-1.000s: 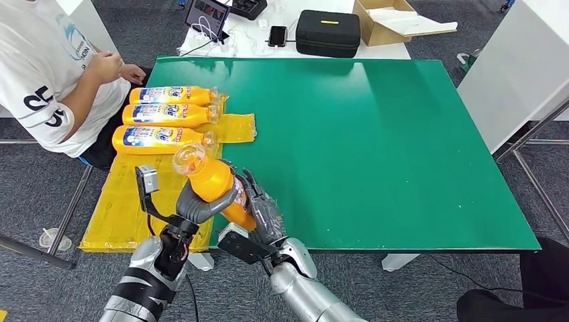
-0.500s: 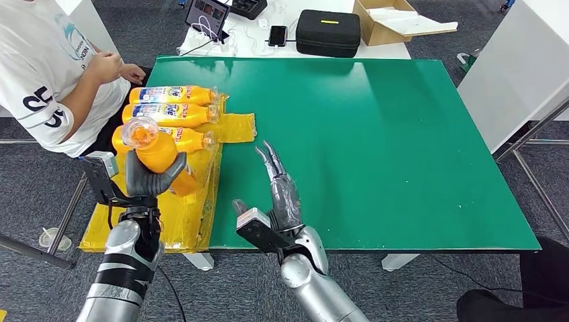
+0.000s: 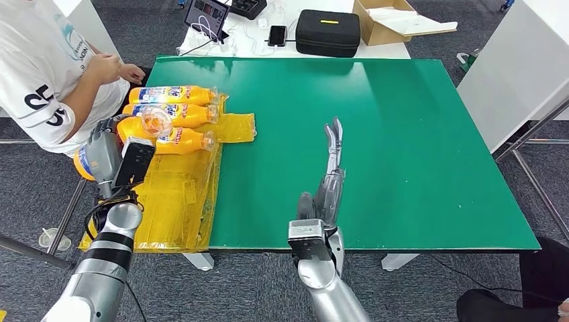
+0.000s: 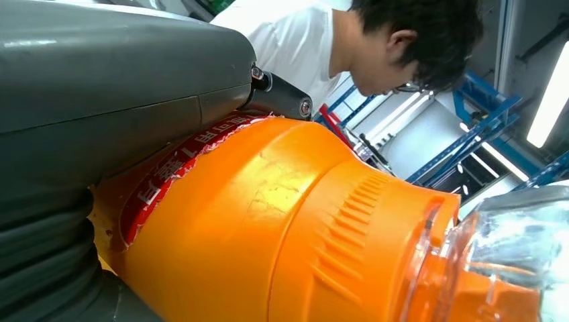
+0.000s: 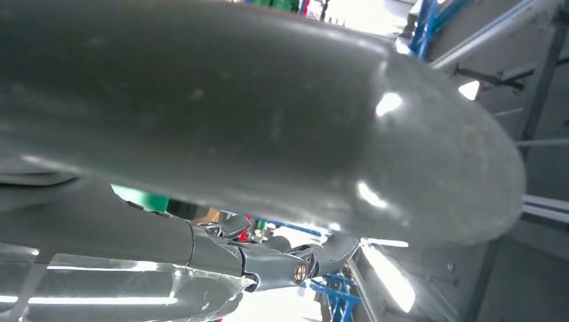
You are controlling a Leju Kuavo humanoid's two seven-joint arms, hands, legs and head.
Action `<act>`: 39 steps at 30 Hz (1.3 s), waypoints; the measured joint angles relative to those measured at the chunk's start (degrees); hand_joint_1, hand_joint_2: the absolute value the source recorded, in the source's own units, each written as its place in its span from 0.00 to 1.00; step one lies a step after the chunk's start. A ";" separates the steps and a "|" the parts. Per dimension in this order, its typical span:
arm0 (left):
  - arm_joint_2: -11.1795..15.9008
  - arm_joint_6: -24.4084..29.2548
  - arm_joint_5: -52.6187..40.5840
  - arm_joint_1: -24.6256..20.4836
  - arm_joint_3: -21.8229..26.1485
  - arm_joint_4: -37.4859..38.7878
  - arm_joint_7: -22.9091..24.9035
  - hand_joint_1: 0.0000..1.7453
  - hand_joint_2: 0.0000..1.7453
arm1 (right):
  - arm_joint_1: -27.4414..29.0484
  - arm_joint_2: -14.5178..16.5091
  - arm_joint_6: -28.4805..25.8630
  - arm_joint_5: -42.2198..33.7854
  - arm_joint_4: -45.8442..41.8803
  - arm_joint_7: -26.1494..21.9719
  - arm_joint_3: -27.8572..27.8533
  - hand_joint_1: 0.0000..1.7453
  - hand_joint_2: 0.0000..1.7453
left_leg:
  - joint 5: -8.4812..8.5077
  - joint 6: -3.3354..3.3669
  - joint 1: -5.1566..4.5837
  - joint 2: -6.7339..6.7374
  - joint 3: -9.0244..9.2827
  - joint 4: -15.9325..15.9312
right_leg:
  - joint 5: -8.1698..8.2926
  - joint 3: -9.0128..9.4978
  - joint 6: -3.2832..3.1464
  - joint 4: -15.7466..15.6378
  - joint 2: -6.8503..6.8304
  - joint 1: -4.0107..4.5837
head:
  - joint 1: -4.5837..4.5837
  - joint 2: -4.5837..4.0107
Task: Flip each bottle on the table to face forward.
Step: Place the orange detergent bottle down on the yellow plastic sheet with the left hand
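- The left robot hand (image 3: 104, 155) is clamped around an orange bottle (image 3: 144, 127), holding it raised off the desk's left edge, above the yellow sheet (image 3: 176, 194).
- The held bottle's clear cap (image 3: 156, 121) points up toward the camera; the left wrist view shows its orange body (image 4: 268, 228) with a red label pressed against the grey palm.
- Three more orange bottles lie side by side on the yellow sheet at the far left of the green desk (image 3: 402, 147), caps pointing to the desk's centre: a far bottle (image 3: 173, 94), a middle bottle (image 3: 181, 113) and a near bottle (image 3: 184, 139).
- The right robot hand (image 3: 330, 174) is empty, its fingers straight and apart, over the near middle of the desk.
- A person in a white shirt (image 3: 47, 67) sits just beside the desk's far-left corner.
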 joint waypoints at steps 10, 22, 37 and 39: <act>2.30 -0.62 -14.15 -2.66 -3.01 6.85 6.40 1.00 1.00 | 0.51 -0.16 0.15 -2.51 -1.89 -1.02 -0.48 0.00 0.00 | 0.00 0.00 0.00 -0.01 -0.02 0.00 | 0.00 -0.01 0.00 0.00 -0.01 0.00 | -0.01 0.01; 8.32 -17.96 -24.92 -5.13 -11.98 22.86 6.77 1.00 1.00 | 0.13 -1.09 5.60 -6.03 -0.92 -1.03 -0.34 0.00 0.00 | 0.00 -0.01 0.00 0.13 -0.04 -0.01 | 0.01 -0.06 -0.02 0.01 0.05 0.01 | 0.00 0.00; 10.04 -29.79 -22.49 -7.48 -14.68 26.48 4.65 0.00 0.75 | -1.19 -0.74 8.88 -6.74 3.30 -0.75 0.13 0.00 0.00 | 0.00 -0.02 0.00 -0.03 0.23 -0.03 | -0.01 0.28 -0.03 0.01 0.02 0.00 | -0.01 0.00; 10.28 -31.31 -21.26 -7.55 -14.67 26.56 4.24 0.00 0.25 | -1.25 -0.56 9.30 -6.89 3.74 -0.74 0.15 0.00 0.00 | 0.00 -0.02 0.00 -0.03 0.27 -0.03 | -0.01 0.31 -0.03 0.01 0.02 0.00 | -0.01 0.00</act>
